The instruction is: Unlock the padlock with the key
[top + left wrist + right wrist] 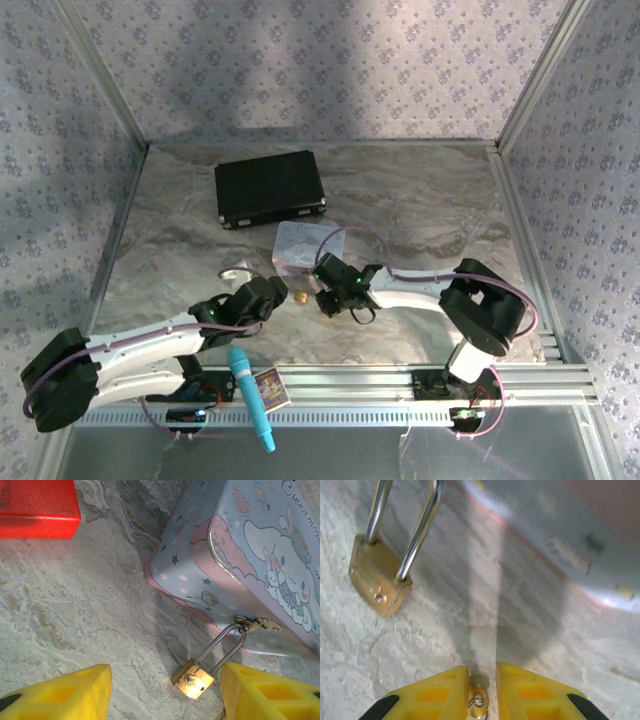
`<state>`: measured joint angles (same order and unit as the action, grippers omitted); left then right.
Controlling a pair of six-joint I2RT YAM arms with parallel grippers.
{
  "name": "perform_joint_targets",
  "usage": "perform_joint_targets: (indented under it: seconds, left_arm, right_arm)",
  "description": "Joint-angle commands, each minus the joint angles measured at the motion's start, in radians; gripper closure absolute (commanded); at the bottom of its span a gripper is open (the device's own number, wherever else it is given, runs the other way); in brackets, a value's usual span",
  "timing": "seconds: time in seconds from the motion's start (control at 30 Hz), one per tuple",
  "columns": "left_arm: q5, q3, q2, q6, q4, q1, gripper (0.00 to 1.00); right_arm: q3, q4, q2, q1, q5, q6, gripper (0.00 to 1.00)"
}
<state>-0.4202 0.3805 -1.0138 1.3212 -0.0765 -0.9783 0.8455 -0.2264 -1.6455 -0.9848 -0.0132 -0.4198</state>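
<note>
The small brass padlock [194, 679] lies on the marble table, its long silver shackle hooked through the hasp [260, 625] of the pastel tin [250, 555]. My left gripper [166, 676] hovers open over it, with the lock's body between the yellow fingers, close to the right-hand one. From above, the padlock [298, 297] is a gold speck between both grippers. My right gripper [482, 675] is nearly shut around the key [478, 702], whose brassy head with a wire ring sits between the fingertips. The padlock [375, 582] lies ahead and left of it. My left gripper [277, 292] and right gripper [328, 298] face each other.
The tin [305, 243] stands just behind the grippers. A black case [270, 188] lies further back. A red block [37, 502] lies left of the tin. A blue microphone [252, 398] and a small card box [272, 388] rest on the front rail.
</note>
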Motion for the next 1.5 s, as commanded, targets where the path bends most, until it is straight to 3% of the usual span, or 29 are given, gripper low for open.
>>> perform_joint_targets:
  seconds: [0.0, 0.33, 0.7, 1.0, 1.23, 1.4, 1.47]
  left_arm:
    - [-0.019, -0.003, -0.014, 0.004, 0.002, -0.007, 0.42]
    - [-0.014, 0.001, -0.022, 0.008, 0.001, -0.011, 0.41]
    - [-0.023, 0.017, -0.025, 0.001, -0.016, -0.015, 0.41]
    - [-0.022, 0.018, -0.047, 0.003, -0.002, -0.016, 0.41]
    - [-0.011, 0.020, -0.063, 0.004, 0.011, -0.016, 0.42]
    - [-0.014, 0.011, -0.055, 0.011, 0.009, -0.016, 0.42]
    - [-0.015, 0.011, -0.055, 0.013, 0.011, -0.016, 0.42]
  right_arm:
    - [-0.050, -0.072, 0.043, -0.031, 0.035, -0.090, 0.78]
    - [-0.119, -0.021, 0.213, 0.005, 0.091, -0.095, 0.75]
    - [-0.049, -0.067, 0.107, 0.009, 0.109, 0.051, 0.58]
    - [-0.060, -0.072, 0.049, -0.054, 0.041, 0.049, 0.55]
    - [-0.049, -0.117, 0.010, -0.115, -0.075, 0.032, 0.60]
    - [-0.095, -0.066, -0.010, -0.139, -0.103, 0.005, 0.74]
    - [-0.109, -0.023, -0.011, -0.139, -0.083, 0.009, 0.84]
